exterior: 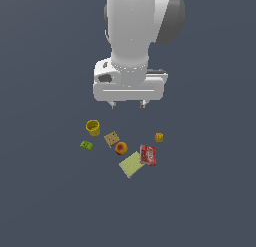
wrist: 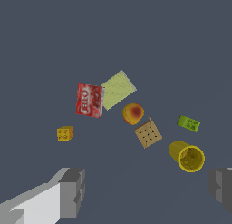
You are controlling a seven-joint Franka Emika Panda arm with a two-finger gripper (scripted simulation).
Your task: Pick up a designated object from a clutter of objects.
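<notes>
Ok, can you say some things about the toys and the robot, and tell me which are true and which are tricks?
1. The tool is holding the red box. False: it hangs open above the pile, holding nothing.
2. The red box touches the yellow-green pad. True.
3. The yellow cup has the orange-red fruit inside it. False: the fruit lies on the floor beside the tan square.
4. The yellow die sits apart from the other things. True.
5. The green block is stacked on the red box. False: it lies near the cup, on the far side of the pile from the box.
</notes>
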